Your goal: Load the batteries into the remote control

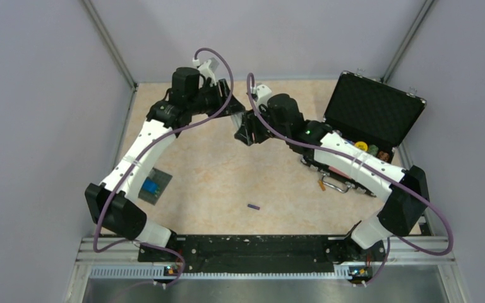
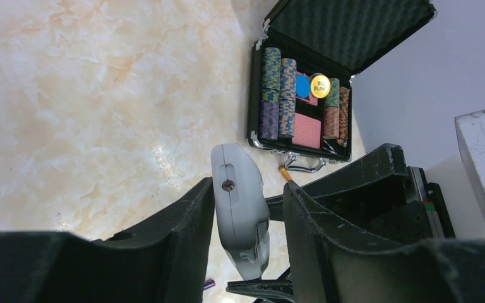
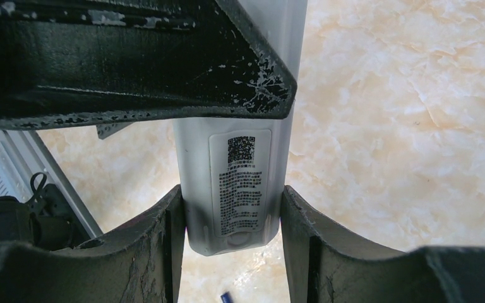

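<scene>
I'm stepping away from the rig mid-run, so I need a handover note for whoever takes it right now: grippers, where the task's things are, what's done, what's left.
Right gripper: shut on the remote control, held off the table, label side facing its camera.
Left gripper: fingers flank the same remote control; cannot tell if they clamp it.
Battery: one purple cell lies loose on the table, away from both grippers. An orange cell also lies on the table, by the case's handle.
Done: remote control lifted.
Left: the bay is not visible, so check it, then pick up the loose batteries and seat them.
</scene>
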Available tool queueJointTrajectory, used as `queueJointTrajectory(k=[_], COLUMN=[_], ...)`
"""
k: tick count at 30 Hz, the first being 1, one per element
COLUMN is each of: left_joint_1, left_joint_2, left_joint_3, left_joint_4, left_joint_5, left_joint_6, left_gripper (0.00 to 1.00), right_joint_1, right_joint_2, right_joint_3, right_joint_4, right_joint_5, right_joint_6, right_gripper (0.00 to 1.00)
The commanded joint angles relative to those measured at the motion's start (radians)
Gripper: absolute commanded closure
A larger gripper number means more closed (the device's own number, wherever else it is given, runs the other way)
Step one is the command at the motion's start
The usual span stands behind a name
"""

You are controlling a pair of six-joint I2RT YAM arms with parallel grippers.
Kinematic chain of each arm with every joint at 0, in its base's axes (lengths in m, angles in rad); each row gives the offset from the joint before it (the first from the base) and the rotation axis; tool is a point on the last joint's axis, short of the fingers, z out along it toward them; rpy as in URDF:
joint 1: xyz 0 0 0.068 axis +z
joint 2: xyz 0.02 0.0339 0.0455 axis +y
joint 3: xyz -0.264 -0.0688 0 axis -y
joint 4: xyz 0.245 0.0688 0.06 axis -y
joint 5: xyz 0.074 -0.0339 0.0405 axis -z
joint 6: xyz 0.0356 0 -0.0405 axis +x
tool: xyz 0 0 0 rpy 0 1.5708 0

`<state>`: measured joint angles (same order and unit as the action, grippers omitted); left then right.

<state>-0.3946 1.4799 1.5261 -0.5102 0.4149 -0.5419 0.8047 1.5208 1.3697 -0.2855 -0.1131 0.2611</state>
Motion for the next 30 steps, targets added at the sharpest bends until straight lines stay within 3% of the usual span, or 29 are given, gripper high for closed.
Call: queueJointTrajectory(k=[1,5,8,9,12,14,15,19,26,30], left_joint_1=[-0.001,0.000,-0.001,-0.001,0.001,0.001,0.001,0.002,0.010,0.011], left_joint_2=[-0.013,-0.008,-0.004,-0.009,-0.032,-0.056,-0.066,-0.108,-0.186,-0.240], left_joint_3=[-0.011,-0.010,-0.007,-0.005,0.000,0.004,0.005,-0.007,-0.069,-0.171], left_joint_4=[0.022,0.024,0.022,0.019,0.018,0.023,0.029,0.086,0.264,0.409], left_joint_5=[0.005,0.005,0.013,0.011,-0.006,-0.018,-0.021,-0.009,0.017,-0.009], left_joint_6=[-0.011,-0.030,-0.036,-0.031,-0.019,-0.012,-0.012,-0.027,-0.079,-0.106], left_gripper=[0.54,0.70,0.99,1.00,1.00,1.00,1.00,1.00,1.00,1.00], right_joint_1=[0.013,0.013,0.013,0.014,0.013,0.012,0.010,-0.022,-0.084,-0.102], right_joint_2=[-0.003,-0.015,-0.031,-0.037,-0.072,-0.121,-0.147,-0.221,-0.304,-0.335], right_joint_3=[0.048,0.036,0.025,0.022,-0.002,-0.048,-0.072,-0.113,-0.231,-0.280], right_joint_4=[0.027,0.031,0.046,0.053,0.095,0.167,0.193,0.248,0.427,0.498], right_joint_5=[-0.013,-0.021,-0.020,-0.019,-0.011,0.000,0.002,-0.025,-0.024,-0.006], right_joint_6=[-0.010,0.006,0.019,0.025,0.051,0.075,0.094,0.184,0.557,0.745], right_gripper=[0.84,0.79,0.71,0.66,0.20,0.04,0.01,0.01,0.05,0.26])
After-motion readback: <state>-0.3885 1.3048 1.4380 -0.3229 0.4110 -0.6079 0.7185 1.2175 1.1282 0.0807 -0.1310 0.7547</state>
